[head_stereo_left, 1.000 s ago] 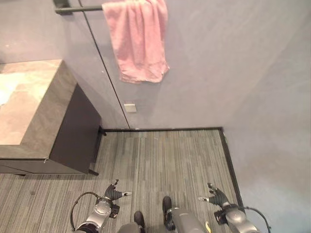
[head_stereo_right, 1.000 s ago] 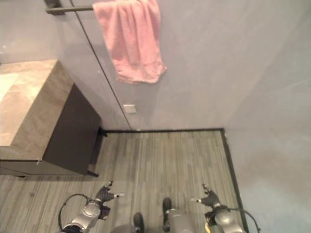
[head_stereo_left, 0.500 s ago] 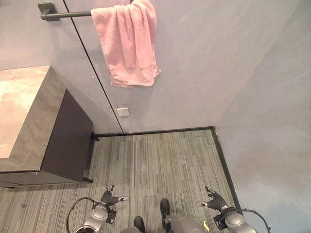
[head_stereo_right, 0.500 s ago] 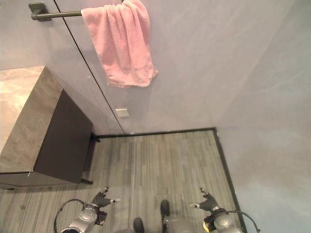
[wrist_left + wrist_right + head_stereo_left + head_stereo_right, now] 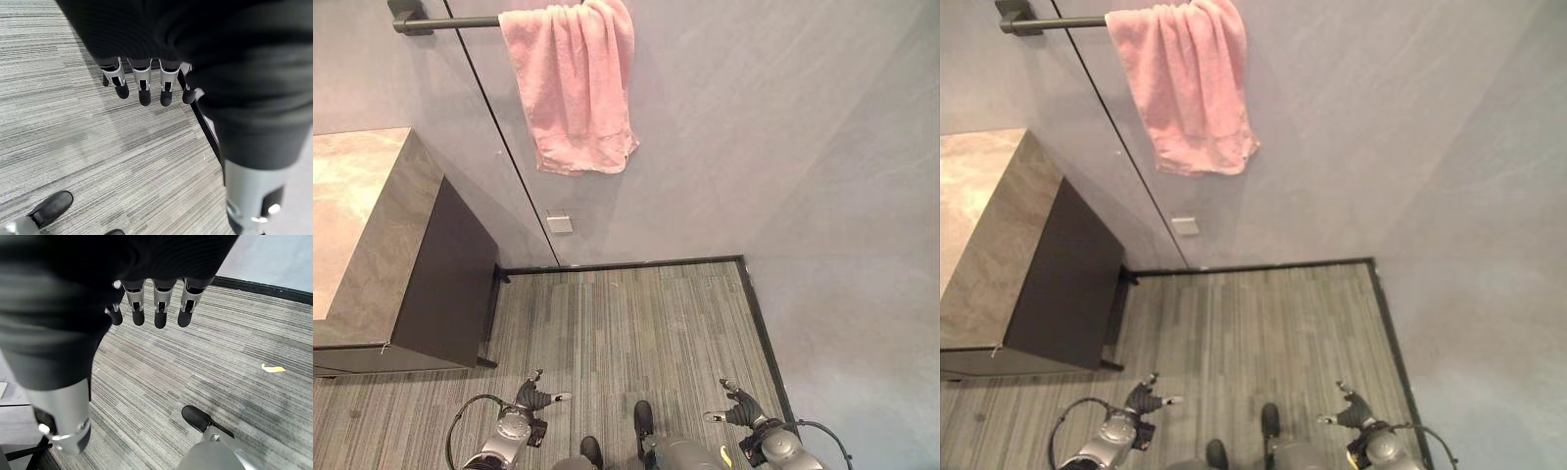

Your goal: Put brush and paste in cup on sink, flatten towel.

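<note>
A pink towel (image 5: 572,86) hangs bunched over a dark rail (image 5: 440,22) high on the grey wall, its lower edge crumpled. My left hand (image 5: 534,399) hangs low at the bottom left over the carpet, fingers (image 5: 143,88) relaxed and holding nothing. At the bottom right, my right hand (image 5: 741,410) is likewise open and empty, its fingers (image 5: 160,309) straight above the floor. Both hands are far below the towel.
A stone-topped vanity counter (image 5: 362,225) with a dark cabinet side (image 5: 445,274) stands at the left. A dark seam runs down the wall beside it. Striped grey carpet (image 5: 626,323) fills the corner, bounded by a black skirting (image 5: 759,323). A small yellow scrap (image 5: 272,367) lies on the floor.
The whole picture has shifted a little, so the camera moved; the counter shows less. Both hands stay low and open.
</note>
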### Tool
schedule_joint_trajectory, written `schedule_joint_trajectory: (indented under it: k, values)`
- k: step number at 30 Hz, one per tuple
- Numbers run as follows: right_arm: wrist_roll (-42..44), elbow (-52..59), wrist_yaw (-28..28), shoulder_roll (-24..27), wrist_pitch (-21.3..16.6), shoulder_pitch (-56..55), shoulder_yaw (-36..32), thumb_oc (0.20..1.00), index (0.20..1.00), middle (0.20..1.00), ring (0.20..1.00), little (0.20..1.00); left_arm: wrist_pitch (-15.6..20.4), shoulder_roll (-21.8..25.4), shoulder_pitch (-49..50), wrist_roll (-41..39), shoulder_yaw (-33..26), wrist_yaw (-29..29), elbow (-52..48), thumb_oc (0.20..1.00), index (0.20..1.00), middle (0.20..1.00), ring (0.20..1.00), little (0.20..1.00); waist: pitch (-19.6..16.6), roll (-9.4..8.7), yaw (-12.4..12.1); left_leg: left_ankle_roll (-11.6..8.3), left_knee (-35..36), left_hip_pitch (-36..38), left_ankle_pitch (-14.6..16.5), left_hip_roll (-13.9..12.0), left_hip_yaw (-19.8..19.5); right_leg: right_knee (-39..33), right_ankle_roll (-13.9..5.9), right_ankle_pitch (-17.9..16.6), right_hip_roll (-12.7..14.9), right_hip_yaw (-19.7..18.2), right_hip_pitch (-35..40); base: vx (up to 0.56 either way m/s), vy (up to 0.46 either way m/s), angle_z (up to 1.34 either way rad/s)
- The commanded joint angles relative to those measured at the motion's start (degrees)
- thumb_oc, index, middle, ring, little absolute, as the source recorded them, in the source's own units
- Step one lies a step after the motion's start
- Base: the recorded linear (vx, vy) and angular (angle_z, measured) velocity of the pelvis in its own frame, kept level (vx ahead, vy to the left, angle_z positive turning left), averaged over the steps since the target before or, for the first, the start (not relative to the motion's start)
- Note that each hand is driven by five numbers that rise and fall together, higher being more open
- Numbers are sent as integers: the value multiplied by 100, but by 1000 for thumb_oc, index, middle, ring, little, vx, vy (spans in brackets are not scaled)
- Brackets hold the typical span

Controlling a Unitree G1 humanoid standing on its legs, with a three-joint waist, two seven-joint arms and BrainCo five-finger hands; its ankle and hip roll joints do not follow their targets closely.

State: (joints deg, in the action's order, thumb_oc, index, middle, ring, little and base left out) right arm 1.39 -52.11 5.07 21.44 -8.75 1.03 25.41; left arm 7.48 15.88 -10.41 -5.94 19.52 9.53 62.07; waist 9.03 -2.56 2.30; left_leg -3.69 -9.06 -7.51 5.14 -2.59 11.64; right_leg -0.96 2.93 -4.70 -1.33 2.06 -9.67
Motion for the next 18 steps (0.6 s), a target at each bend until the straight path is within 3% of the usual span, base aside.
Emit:
schedule_joint_trajectory:
  k: [1, 2, 3, 10, 13, 18]
  values:
    - [28, 1, 170, 127, -138, 17, -32, 1000, 1000, 1000, 1000, 1000, 187, 102, -85, 3, 48, 198, 61, 1000, 1000, 1000, 1000, 1000, -25, 17, -14, -162, 267, -559, -876, -308, -265, 881, -900, 654, 209, -97, 261, 229, 270, 59]
    - [-3, -69, 148, 127, -121, 36, -24, 1000, 1000, 1000, 1000, 1000, 201, 122, -47, -41, 38, 186, 67, 1000, 1000, 1000, 1000, 1000, -25, 94, -68, -289, 429, -662, -1223, -595, -292, 921, -892, 786, 216, -228, 412, 200, 228, 27]
    - [-3, -68, 148, 127, -121, 35, -23, 1000, 1000, 1000, 1000, 1000, 201, 123, -46, -41, 38, 186, 66, 1000, 1000, 1000, 1000, 1000, -18, 91, -75, -290, 437, -647, -1225, -594, -284, 923, -891, 788, 217, -236, 419, 202, 257, -8]
    - [-40, -211, 110, 21, -50, 94, -89, 1000, 1000, 1000, 1000, 1000, 204, 225, 17, 27, 63, 107, -83, 1000, 1000, 1000, 1000, 1000, -135, 98, -77, -118, 386, -435, -878, -296, -122, 953, -1103, 769, 527, -509, 478, 69, 197, -52]
    - [48, -251, 124, -69, -21, 205, -170, 1000, 1000, 1000, 1000, 1000, 221, 298, 97, -26, 58, 58, -261, 1000, 1000, 1000, 1000, 1000, -137, 65, -140, 36, 145, -476, -599, -112, 22, 895, -1255, 595, 764, -676, 443, 45, 241, -24]
    - [187, -124, 127, -167, -31, 343, -208, 1000, 1000, 1000, 1000, 1000, 248, 402, 210, 60, 85, 48, -502, 1000, 1000, 1000, 1000, 1000, -154, 41, -233, 157, 94, -460, -408, 47, 160, 799, -1437, 216, 1018, -733, 332, 28, 197, -19]
